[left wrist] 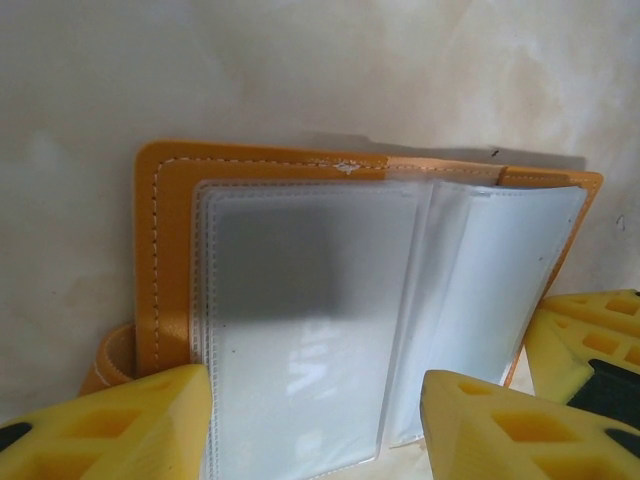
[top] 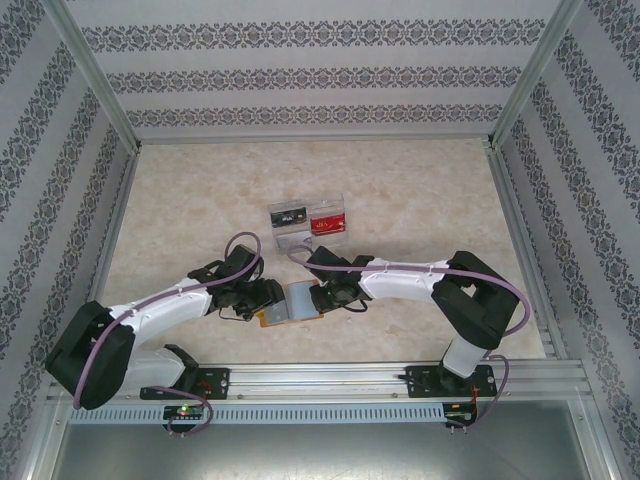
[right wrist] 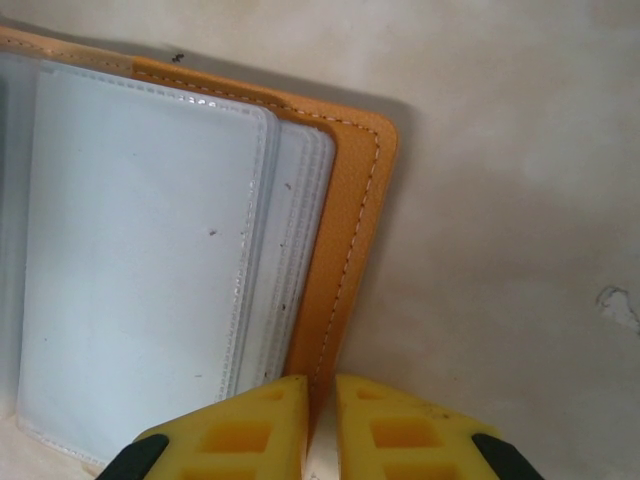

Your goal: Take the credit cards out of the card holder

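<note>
Lying open on the table (top: pixel 420 200) between both arms, the card holder (top: pixel 290 303) shows clear sleeves (left wrist: pixel 310 320); their contents cannot be told. The right gripper (right wrist: pixel 320 385) pinches its orange cover. The left gripper (left wrist: pixel 315 385) stands open astride a sleeve. The clear tray (top: pixel 306 200) behind holds a red card (top: pixel 327 222) and a black card (top: pixel 288 215).

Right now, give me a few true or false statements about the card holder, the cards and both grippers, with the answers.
1. The card holder lies open on the table. True.
2. The right gripper pinches the holder's orange cover edge. True.
3. The left gripper is shut tight. False: its fingers stand apart, with the clear sleeves between them.
4. The red card sits in the holder's sleeves. False: it lies in the clear tray, beside a black card.
</note>
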`<state>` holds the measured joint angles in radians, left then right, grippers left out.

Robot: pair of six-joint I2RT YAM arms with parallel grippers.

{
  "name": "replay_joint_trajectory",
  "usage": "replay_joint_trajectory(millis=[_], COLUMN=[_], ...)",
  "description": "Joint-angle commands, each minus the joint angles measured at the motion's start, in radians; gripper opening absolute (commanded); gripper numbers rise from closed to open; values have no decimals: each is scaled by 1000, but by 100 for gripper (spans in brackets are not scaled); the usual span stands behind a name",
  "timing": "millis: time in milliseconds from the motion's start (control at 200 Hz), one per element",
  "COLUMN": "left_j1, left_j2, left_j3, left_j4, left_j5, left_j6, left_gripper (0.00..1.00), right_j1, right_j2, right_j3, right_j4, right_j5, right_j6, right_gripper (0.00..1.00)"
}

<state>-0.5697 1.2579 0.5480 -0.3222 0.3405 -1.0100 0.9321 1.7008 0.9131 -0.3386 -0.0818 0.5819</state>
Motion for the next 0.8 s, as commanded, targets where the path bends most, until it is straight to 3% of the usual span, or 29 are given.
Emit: replay_joint_trajectory(millis=[0, 799], left_j1=[-17, -57], left_j2=[20, 37], left_j3=[16, 82], left_j4=[31, 87], left_j5=[6, 31], left_j6=[26, 53], left_gripper=[58, 57], right_j1=[7, 12], right_j2=[28, 25], right_j3=[-17, -23], right_j4=[-5, -3], right_j5=[-8, -11], right_j6=[23, 35], right_gripper=[17, 17])
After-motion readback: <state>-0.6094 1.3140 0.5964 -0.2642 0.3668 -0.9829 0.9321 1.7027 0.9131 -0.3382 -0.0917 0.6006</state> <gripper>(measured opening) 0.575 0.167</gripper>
